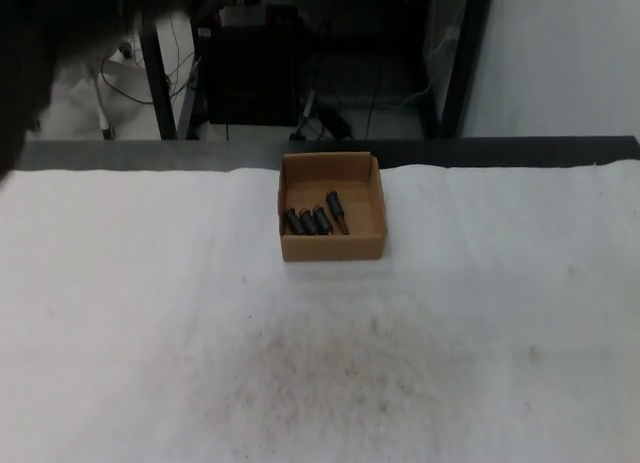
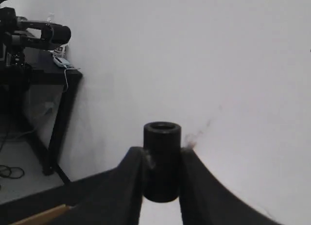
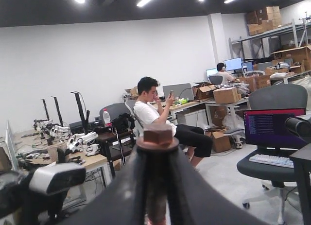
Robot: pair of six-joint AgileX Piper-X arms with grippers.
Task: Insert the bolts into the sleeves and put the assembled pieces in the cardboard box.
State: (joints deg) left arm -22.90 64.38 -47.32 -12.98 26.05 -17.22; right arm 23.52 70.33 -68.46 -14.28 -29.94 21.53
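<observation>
A small cardboard box stands at the back middle of the white bench, holding several dark assembled pieces laid side by side. In the left wrist view my left gripper is shut on a black sleeve, which stands upright with its hollow end showing, in front of a white wall. In the right wrist view my right gripper is shut on a rusty brown bolt, its flanged head sticking out past the fingers, raised toward the room.
The white cloth-covered bench has a dirty patch in front of the box. A dark ledge and black table legs run along the bench's far edge.
</observation>
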